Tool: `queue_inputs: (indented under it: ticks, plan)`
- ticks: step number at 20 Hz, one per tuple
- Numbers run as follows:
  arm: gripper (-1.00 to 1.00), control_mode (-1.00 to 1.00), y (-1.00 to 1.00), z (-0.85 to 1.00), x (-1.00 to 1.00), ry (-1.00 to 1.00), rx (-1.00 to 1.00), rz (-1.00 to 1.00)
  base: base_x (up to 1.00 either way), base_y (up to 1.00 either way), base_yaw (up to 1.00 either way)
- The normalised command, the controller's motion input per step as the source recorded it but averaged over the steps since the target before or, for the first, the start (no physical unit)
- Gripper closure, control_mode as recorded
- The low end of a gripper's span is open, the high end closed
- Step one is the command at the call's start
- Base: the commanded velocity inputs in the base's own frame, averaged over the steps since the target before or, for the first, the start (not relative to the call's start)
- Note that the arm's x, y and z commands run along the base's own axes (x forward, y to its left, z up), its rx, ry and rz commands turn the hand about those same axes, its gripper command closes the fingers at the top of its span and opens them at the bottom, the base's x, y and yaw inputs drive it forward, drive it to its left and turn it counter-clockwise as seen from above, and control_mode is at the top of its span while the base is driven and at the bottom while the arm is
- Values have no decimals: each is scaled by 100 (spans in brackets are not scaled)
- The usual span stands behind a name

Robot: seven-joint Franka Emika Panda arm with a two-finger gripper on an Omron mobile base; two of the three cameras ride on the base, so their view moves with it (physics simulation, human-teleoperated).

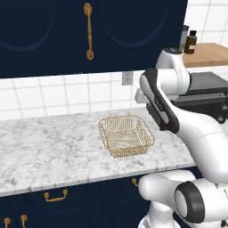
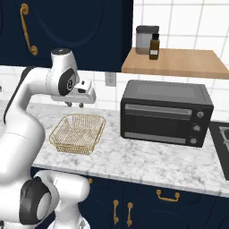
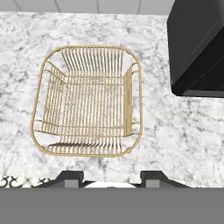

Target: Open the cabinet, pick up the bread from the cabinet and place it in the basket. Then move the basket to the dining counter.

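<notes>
The basket (image 1: 127, 136) sits on the marble bench (image 1: 49, 151), near its front edge and just left of the black toaster oven (image 2: 166, 112); seen from the hand camera, nothing lies inside the basket (image 3: 86, 101). The pincer (image 2: 79, 103) hangs above the basket's front part, pointing down, well clear of the wire. Its two finger tips (image 3: 70, 178) stand apart with nothing between them, so it is spread and grips nothing. The cabinet (image 1: 53, 35) above the bench has its doors closed, brass handle (image 1: 88, 31) upright. To the right, a wooden shelf (image 2: 179, 62) over the oven carries a grey canister (image 2: 146, 39) and a small brown bottle (image 2: 154, 46) side by side.
</notes>
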Motion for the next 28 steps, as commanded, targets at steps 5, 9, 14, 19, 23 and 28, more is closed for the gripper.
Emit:
queue_inputs:
  ticks: [5,9,14,19,23,28]
  plan:
    - [-100,-100,14,-3,-74,-7,0,2,0,0,0]
    - [-100,-100,22,74,-48,-38,0,0,0,0,0]
    - [-100,-100,11,95,-14,-26,0,0,0,0,0]
    - [-100,-100,47,71,0,-23,0,0,0,0,0]
    - [-100,-100,74,58,24,-15,0,0,0,0,0]
    - [-100,-100,77,51,39,-14,0,0,0,0,0]
